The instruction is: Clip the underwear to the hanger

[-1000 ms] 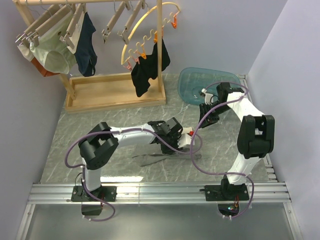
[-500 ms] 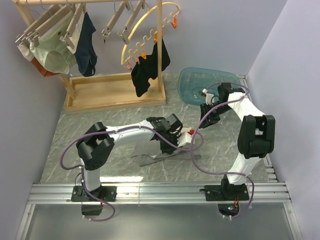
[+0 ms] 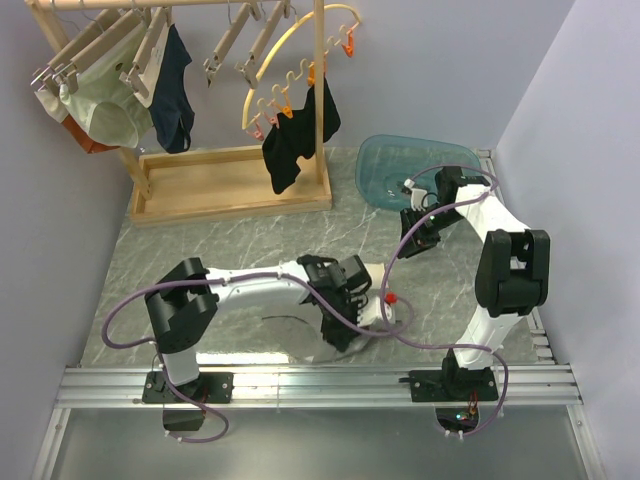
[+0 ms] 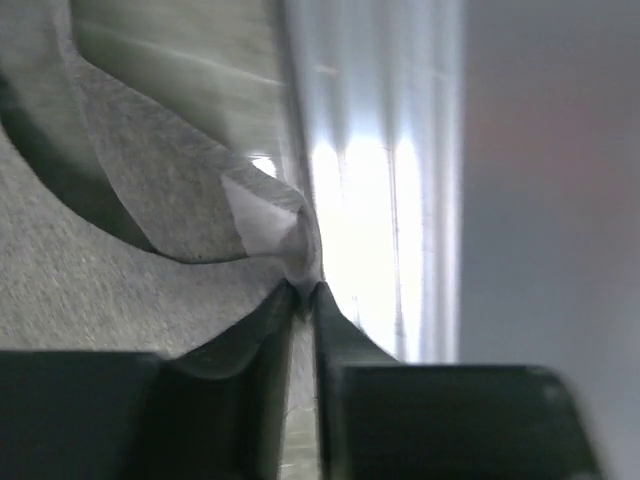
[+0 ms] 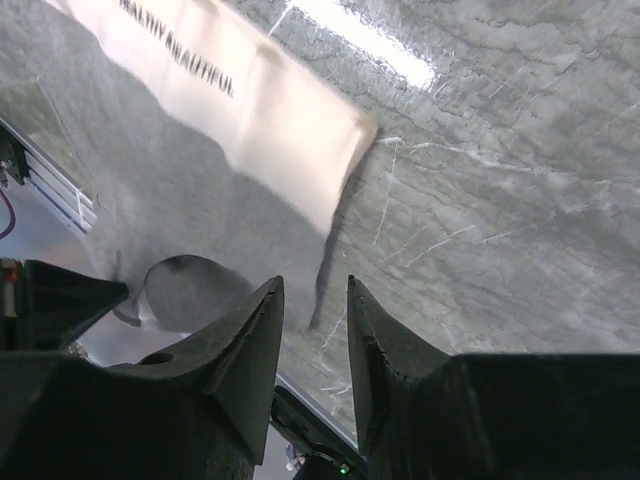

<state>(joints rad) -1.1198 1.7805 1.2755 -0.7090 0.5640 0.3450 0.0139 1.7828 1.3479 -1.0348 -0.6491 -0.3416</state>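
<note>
The underwear [image 4: 150, 200] is pale grey fabric, and my left gripper [image 4: 303, 292] is shut on a pinched fold of its edge. From above, the left gripper [image 3: 345, 325] sits near the table's front edge and hides most of the fabric. The right wrist view shows the underwear [image 5: 170, 190] with its printed beige waistband lifted over the marble. My right gripper [image 3: 415, 240] hovers at the right, open and empty; its jaws [image 5: 315, 290] stand apart over bare table. The hanger [image 3: 228, 48], a light wooden bar with clips, hangs empty on the rack at the back left.
A wooden rack [image 3: 230, 185] at the back left carries pale green briefs [image 3: 105, 105], navy briefs [image 3: 175, 90], a black garment [image 3: 295, 140] and a yellow curved hanger [image 3: 300, 45]. A blue tray [image 3: 415, 165] lies at the back right. Metal rails [image 3: 320, 380] edge the front.
My left gripper closed on the underwear and pulled it toward the front edge, lifting the fabric off the spot where it lay flat. The right arm has not moved.
</note>
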